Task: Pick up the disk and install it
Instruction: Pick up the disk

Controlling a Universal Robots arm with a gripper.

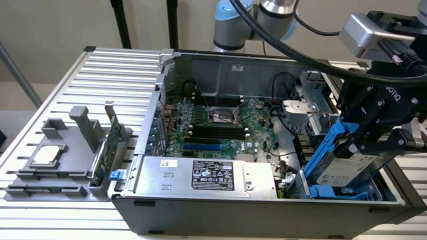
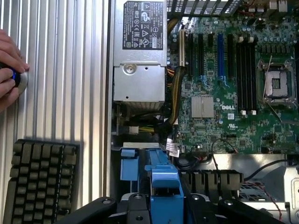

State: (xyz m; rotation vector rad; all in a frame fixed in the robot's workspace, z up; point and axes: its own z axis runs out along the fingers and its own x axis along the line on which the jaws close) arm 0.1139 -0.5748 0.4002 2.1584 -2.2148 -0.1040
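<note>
The disk (image 1: 352,164), a silver-grey drive with a white label in a bright blue carrier frame (image 1: 325,150), hangs tilted over the drive bay at the case's front corner, on the exterior view's right. Its lower end is down among the blue bay parts (image 1: 337,191). My gripper (image 1: 365,142) is shut on the disk from above. In the wrist view the blue carrier frame (image 2: 162,179) runs out from between my black fingers (image 2: 133,205), with the gripper (image 2: 163,207) closed around it.
The open computer case (image 1: 267,202) holds a motherboard (image 1: 220,125) and a power supply (image 1: 207,175). A grey fixture (image 1: 67,165) on the exterior view's left carries a small chip (image 1: 45,155) and a green card (image 1: 110,145). A hand (image 2: 9,65) rests on a button beside the case, near a black keyboard (image 2: 39,182).
</note>
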